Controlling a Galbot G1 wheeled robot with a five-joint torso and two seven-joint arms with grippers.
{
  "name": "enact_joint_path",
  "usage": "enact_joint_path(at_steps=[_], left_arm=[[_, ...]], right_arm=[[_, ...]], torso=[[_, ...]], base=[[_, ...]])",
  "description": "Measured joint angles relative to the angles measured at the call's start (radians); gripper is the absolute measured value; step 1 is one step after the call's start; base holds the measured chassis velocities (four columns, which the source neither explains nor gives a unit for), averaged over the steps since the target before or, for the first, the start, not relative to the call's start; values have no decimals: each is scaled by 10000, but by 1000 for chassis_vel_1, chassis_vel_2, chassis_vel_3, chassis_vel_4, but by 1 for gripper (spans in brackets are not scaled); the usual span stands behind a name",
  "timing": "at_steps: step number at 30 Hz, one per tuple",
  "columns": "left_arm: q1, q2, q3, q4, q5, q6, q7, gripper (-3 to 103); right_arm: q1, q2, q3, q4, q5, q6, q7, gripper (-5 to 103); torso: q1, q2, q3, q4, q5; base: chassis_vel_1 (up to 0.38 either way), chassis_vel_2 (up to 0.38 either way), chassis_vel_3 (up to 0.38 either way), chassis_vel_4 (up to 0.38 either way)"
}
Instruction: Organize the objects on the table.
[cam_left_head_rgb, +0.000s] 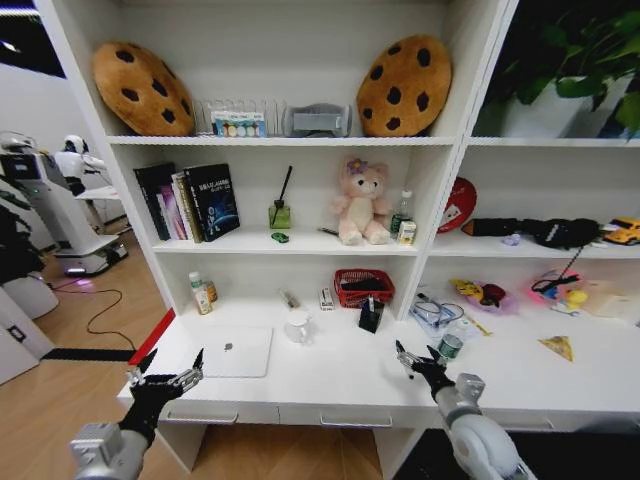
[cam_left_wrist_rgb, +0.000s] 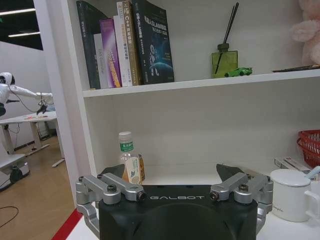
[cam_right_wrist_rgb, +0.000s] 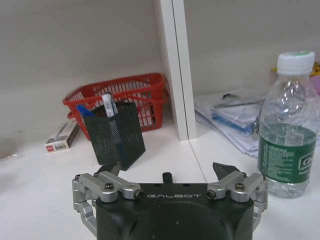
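White desk top (cam_left_head_rgb: 340, 385) fills the lower centre of the head view; one slim silver laptop (cam_left_head_rgb: 235, 351) lies closed at lower left, its long side running along the front edge; one small black mesh pen holder (cam_left_head_rgb: 371, 315) stands upright at centre, just in front of the red mesh basket (cam_left_head_rgb: 363, 287); in the right wrist view it leans slightly and holds two pens, one blue (cam_right_wrist_rgb: 84, 110) and one white-capped (cam_right_wrist_rgb: 108, 104), both tilted back; one tiny green toy car (cam_left_wrist_rgb: 238, 72) sits side-on on the shelf at upper right of the left wrist view, beside a green diffuser bottle (cam_left_wrist_rgb: 224, 62); left gripper (cam_left_head_rgb: 165, 378) at lower left and right gripper (cam_left_head_rgb: 414, 363) at lower right both hover spread wide, holding nothing.
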Motion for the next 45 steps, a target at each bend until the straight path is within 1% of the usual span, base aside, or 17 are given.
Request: enact_joint_path(at_steps=[9,15,17,19,20,22,25,29,30,32,33,35,36,38,41,42,45], left_arm=[[0,0,0,0,0,0,0,100],[0,0,0,0,0,0,0,100],[-1,0,0,0,0,0,0,100],[0,0,0,0,0,-1,0,100],[0,0,0,0,0,-1,0,100],[0,0,0,0,0,0,0,100],[0,0,0,0,0,-1,0,100],[0,0,0,0,0,0,0,100],[0,0,0,0,0,0,0,100],[0,0,0,0,0,0,0,100],[0,0,0,0,0,0,0,100],[0,0,0,0,0,0,0,100],[0,0,0,0,0,0,0,100],[0,0,0,0,0,0,0,100],[0,0,0,0,0,0,0,100],[-1,0,0,0,0,0,0,100],[0,0,0,0,0,0,0,100]], right_arm=[[1759,-332,-983,-1652,87,-197,-345,100],[2230,-374,-1412,-2128,55,-285,-378,100],[2321,-381,-1516,-2246,52,-307,-384,103],[2453,-393,-1656,-2388,54,-343,-387,94],[2453,-393,-1656,-2388,54,-343,-387,94],[2595,-414,-1837,-2526,58,-408,-387,84],[2627,-437,-1957,-2588,58,-440,-387,79],[2482,-507,-2023,-2597,48,-471,-375,57],[2482,-507,-2023,-2597,48,-471,-375,57],[2422,-541,-2022,-2593,49,-470,-372,46],[2422,-541,-2022,-2593,49,-470,-372,46],[2397,-561,-2017,-2616,69,-470,-370,34],[2397,-561,-2017,-2616,69,-470,-370,34],[2421,-579,-2016,-2651,102,-477,-368,24],[2452,-608,-2016,-2650,163,-491,-368,18],[2514,-668,-1986,-2567,257,-529,-366,12],[2539,-729,-1844,-2320,30,-425,-462,12]], torso=[[0,0,0,2,1],[0,0,0,1,1],[0,0,0,0,2],[0,0,0,0,1],[0,0,0,0,1],[0,0,0,1,2],[0,0,0,1,1],[-1,2,-1,0,1],[-1,2,-1,0,1],[-2,3,-2,0,-1],[-2,3,-2,0,-1],[-2,2,-2,0,-1],[-2,2,-2,0,-1],[-2,2,-2,0,0],[-2,2,-2,1,2],[-1,2,-1,1,5],[-1,1,-1,1,3]], base=[[0,0,0,0],[0,0,0,0],[0,0,0,0],[0,0,0,0],[0,0,0,0],[0,0,0,0],[0,0,0,0],[0,0,0,0],[0,0,0,0],[0,0,0,0],[0,0,0,0],[0,0,0,0],[0,0,0,0],[0,0,0,0],[0,0,0,0],[0,0,0,0],[0,0,0,0]])
